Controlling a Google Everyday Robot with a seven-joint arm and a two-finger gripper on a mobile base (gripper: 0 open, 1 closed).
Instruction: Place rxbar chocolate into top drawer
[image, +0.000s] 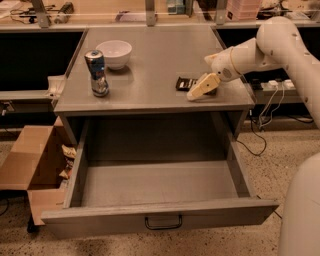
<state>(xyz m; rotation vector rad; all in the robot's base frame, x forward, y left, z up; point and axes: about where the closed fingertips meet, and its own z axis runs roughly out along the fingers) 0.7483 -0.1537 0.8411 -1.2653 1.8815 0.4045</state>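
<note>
The rxbar chocolate (183, 83), a flat dark bar, lies on the grey table top (150, 65) near its right front corner. My gripper (201, 88) is cream-coloured. It reaches in from the right, low over the table, right at the bar's right end. It hides that end, so I cannot tell whether it touches the bar. The top drawer (160, 219) is pulled wide open below the table. Its inside is bare and its dark handle (163, 222) faces front.
A blue-and-silver can (97, 73) stands at the table's left front, with a white bowl (114, 53) behind it. A brown cardboard box (31, 162) sits on the floor left of the drawer. Cables (260, 130) hang at the right. The robot's white body (300, 210) fills the lower right.
</note>
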